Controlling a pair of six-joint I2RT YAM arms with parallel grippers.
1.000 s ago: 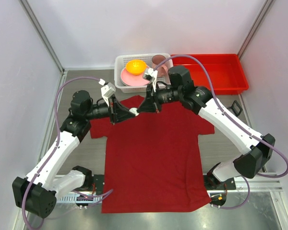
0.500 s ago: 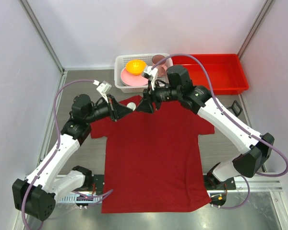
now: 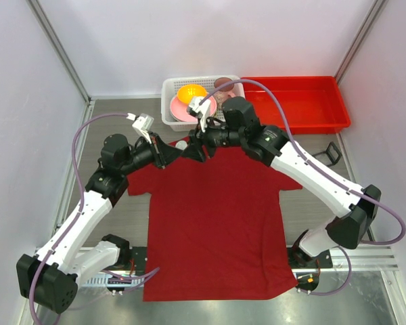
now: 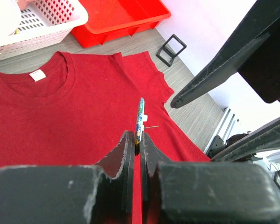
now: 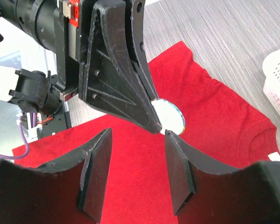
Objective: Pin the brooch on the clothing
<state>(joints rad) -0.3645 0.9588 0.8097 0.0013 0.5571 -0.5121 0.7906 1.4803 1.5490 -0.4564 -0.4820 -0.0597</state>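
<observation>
**Gripping a small round pale disc brooch [image 5: 169, 115] above a dark red fabric T-shirt [image 3: 216, 217]: left gripper [image 4: 136, 140]**

1. Left gripper: the jaws are closed on the lower rim of the brooch. In the left wrist view the disc stands edge-on, and a thin pin projects sideways from its back.
2. Brooch position: it is held off the cloth, over the T-shirt's shoulder on the left arm's side. This is just beside the round collar and toward the far edge of the counter.
3. Right gripper [image 5: 137, 135]: the jaws are apart and pointed at the left gripper's tips. In the right wrist view the brooch lies in line with the tip of the right-hand finger. Contact with the brooch cannot be confirmed.
4. T-shirt: it lies spread flat across the middle of the counter, with the collar toward the far edge and the hem at the near edge. A small white label [image 4: 37, 74] sits inside the collar.
5. Far edge: a white plastic lattice basket [image 3: 169, 84] holds an orange bowl [image 3: 189, 91]. A red plastic tray [image 3: 304, 101] stands just beside the basket, toward the far right corner.
</observation>
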